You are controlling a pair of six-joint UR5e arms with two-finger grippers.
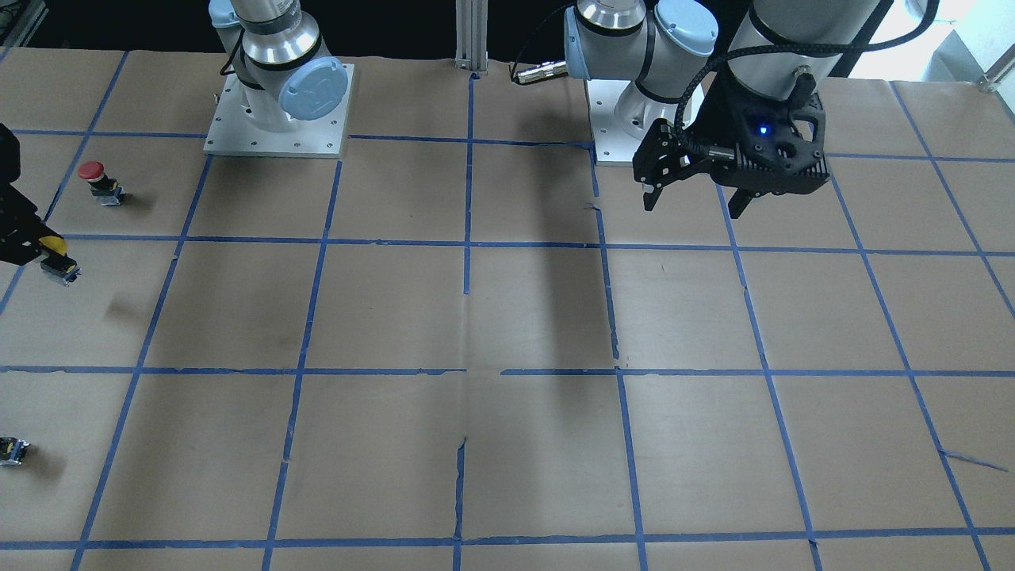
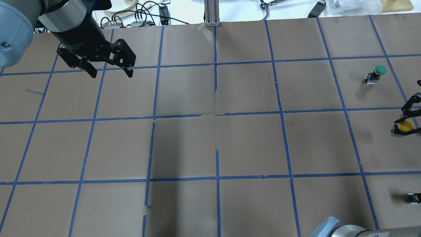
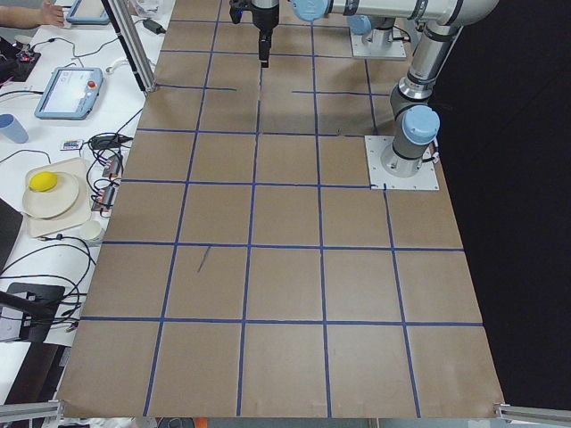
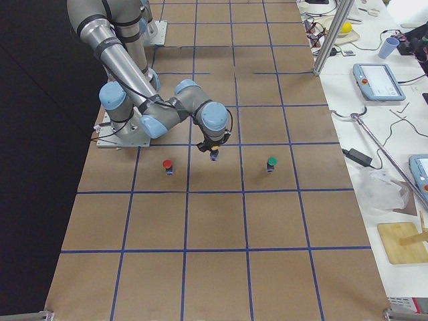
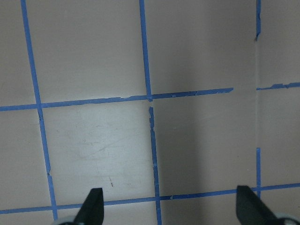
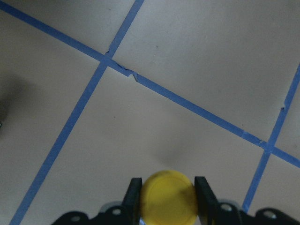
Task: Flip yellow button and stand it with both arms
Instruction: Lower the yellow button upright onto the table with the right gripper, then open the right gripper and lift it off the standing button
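The yellow button (image 6: 168,197) sits between the fingers of my right gripper (image 6: 168,199), which is shut on its cap. It also shows at the right edge of the overhead view (image 2: 405,126) and at the left edge of the front view (image 1: 59,263), with its black-grey block pointing down. A shadow offset on the paper suggests it is held above the table. My left gripper (image 2: 110,74) is open and empty, well above the table on the far left side, far from the button. It also shows in the front view (image 1: 694,202) and the left wrist view (image 5: 171,208).
A red-capped button (image 1: 99,181) stands near the right arm's base side. A green-capped button (image 2: 376,73) stands beyond the yellow one. The red-capped button's black-yellow block (image 2: 413,197) shows at the near right edge. The brown paper (image 2: 213,144) carries a blue tape grid.
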